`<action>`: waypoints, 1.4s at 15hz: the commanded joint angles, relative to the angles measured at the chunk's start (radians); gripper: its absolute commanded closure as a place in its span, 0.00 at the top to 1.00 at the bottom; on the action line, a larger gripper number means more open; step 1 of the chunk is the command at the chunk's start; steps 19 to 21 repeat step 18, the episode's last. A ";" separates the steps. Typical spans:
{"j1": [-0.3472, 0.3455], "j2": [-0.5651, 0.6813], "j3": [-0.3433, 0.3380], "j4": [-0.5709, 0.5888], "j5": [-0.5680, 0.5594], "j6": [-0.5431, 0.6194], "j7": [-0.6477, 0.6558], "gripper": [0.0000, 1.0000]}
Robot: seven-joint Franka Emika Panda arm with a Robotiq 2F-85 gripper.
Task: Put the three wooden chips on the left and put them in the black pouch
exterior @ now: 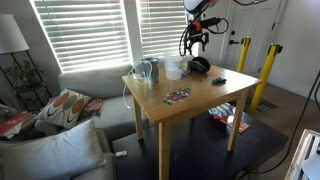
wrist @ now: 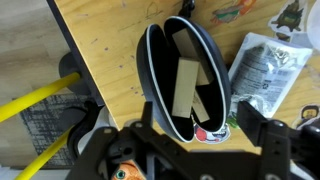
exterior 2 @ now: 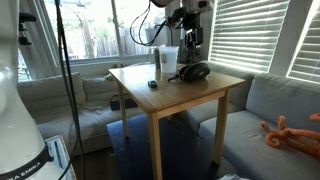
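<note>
The black pouch [wrist: 185, 75] lies open on the wooden table, and it shows in both exterior views [exterior: 199, 65] [exterior 2: 193, 72]. Flat tan wooden chips [wrist: 188, 85] lie inside it. Two show clearly, and a smaller piece sits under them toward the near end. My gripper [wrist: 200, 125] is open and empty. Its fingers hang on either side of the pouch's near end, just above it. In both exterior views the gripper [exterior: 197, 42] [exterior 2: 190, 47] hovers over the pouch at the back of the table.
A crumpled clear plastic bag [wrist: 262, 70] lies beside the pouch. A translucent tub and a grey metal cup stand at the table's back. A small flat dark item [exterior: 218, 79] and a colourful patch [exterior: 177, 96] lie on the tabletop. Yellow posts [exterior: 268, 70] stand past the table edge.
</note>
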 commanded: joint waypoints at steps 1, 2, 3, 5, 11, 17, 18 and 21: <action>0.020 -0.084 0.007 -0.004 0.045 -0.115 0.004 1.00; 0.024 -0.111 0.014 -0.014 0.054 -0.129 -0.003 1.00; 0.034 -0.144 0.022 -0.031 0.057 -0.148 0.008 1.00; 0.051 -0.207 0.041 -0.060 0.060 -0.163 0.011 1.00; 0.079 -0.352 0.104 -0.138 0.068 -0.106 -0.076 1.00; 0.073 -0.331 0.126 -0.092 0.073 -0.148 -0.101 1.00; 0.071 -0.327 0.125 -0.092 0.073 -0.148 -0.101 1.00; 0.071 -0.327 0.125 -0.092 0.073 -0.148 -0.101 1.00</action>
